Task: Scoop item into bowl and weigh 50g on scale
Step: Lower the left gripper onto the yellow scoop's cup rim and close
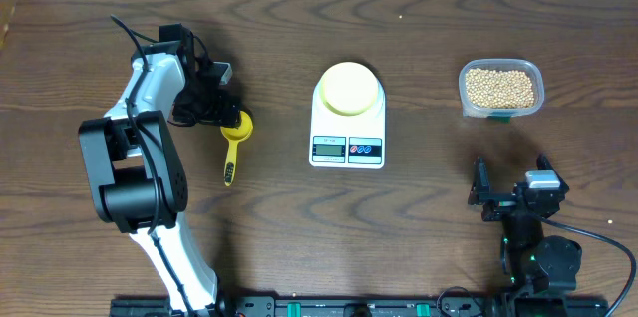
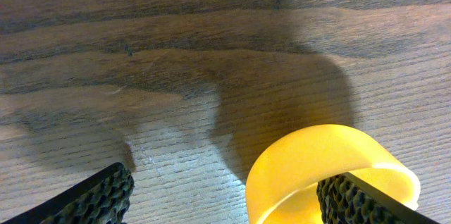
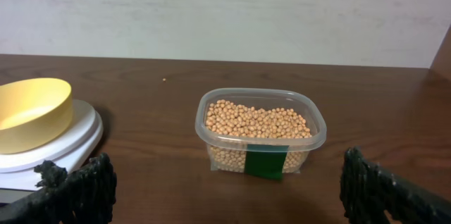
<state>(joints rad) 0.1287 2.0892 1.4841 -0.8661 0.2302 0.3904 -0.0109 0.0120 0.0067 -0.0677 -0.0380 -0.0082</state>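
Your left gripper, jaws apart, hung over the scoop; you'd best have shifted toward six o'clock, onto its handle.

A small, round, pale yellow bowl sat upright, apparently empty, on the rear platform of a flat white rectangular digital scale at mid-table. The scale's display and buttons faced the near edge. Many small tan round beans filled a clear plastic tub well to the scale's right.
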